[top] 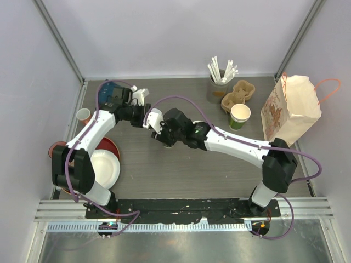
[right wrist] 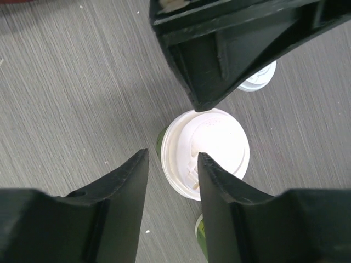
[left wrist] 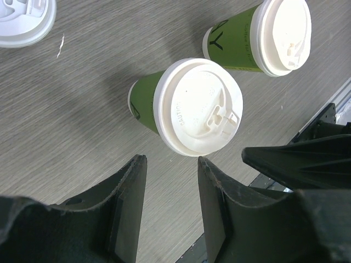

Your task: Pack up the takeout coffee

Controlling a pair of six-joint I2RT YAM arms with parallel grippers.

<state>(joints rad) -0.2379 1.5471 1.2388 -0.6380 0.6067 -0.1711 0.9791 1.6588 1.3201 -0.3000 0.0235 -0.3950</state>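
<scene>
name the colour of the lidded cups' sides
Green lidded cups, best in left wrist view.

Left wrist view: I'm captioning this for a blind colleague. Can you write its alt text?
A green, white-lidded coffee cup stands on the grey wood-grain table just beyond the open, empty left gripper; a second lidded cup stands at upper right. A loose white lid lies at upper left.

Grey wood-grain tabletop [top: 181,170]. Near the middle, upright and just apart: lidded cup [left wrist: 189,107], second lidded cup [left wrist: 258,38]; loose lid [left wrist: 22,19] lying near. At back right: holder [top: 217,89] with sticks, carrier [top: 239,92], open cup [top: 239,116], bag [top: 290,107]. At left edge: white plate [top: 105,169] overlapping red plate [top: 109,147].
</scene>
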